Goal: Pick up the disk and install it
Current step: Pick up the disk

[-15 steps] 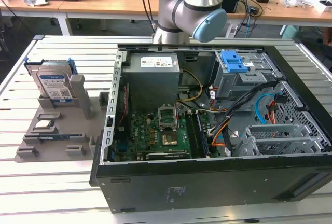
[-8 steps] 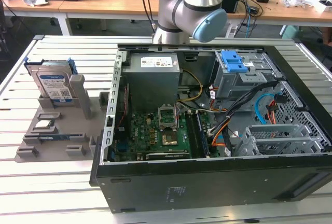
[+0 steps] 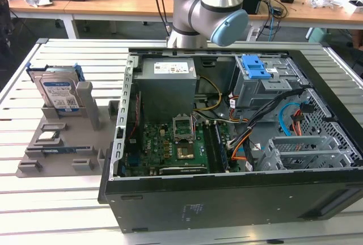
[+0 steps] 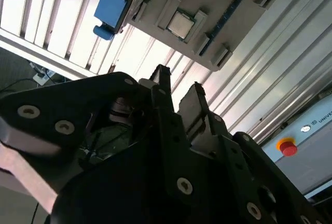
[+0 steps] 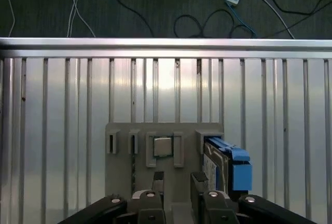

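One disk (image 3: 57, 89): upright in the grey holder (image 3: 68, 137) on the table (image 3: 57, 211), at the exterior view's left of the computer case (image 3: 227, 205);
Label (image 3: 61, 96): white and blue, print unreadable;
Gripper (image 5: 179, 180): fingers apart, holding nothing

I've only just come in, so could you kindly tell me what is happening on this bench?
A robot arm is set to pick up the disk and install it. The disk stands upright in a grey holder beside the open computer case, not yet grasped. The gripper hangs clear of the disk, jaws open and empty.
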Controlling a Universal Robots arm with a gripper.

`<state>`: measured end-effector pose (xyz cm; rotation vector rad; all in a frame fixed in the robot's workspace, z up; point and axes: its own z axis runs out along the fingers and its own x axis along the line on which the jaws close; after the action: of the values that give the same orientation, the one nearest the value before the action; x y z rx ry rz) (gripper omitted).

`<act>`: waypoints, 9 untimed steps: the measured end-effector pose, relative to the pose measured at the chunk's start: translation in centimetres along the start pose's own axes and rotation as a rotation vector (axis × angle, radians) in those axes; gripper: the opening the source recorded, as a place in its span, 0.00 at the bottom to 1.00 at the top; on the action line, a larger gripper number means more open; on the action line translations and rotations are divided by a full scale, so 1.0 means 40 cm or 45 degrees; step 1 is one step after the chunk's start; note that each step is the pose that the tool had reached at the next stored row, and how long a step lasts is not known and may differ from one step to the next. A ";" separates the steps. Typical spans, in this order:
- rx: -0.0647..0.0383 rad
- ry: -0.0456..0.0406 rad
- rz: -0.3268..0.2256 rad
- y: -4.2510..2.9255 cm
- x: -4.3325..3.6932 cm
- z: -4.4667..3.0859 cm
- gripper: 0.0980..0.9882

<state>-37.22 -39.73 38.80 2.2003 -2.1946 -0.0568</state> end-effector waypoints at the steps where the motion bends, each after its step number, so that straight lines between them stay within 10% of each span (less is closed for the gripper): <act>1: 0.000 0.000 0.001 0.000 0.000 0.000 0.36; 9: 0.000 0.000 0.002 -0.005 -0.003 0.000 0.43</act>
<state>-37.00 -39.60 38.78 2.1983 -2.1962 -0.0567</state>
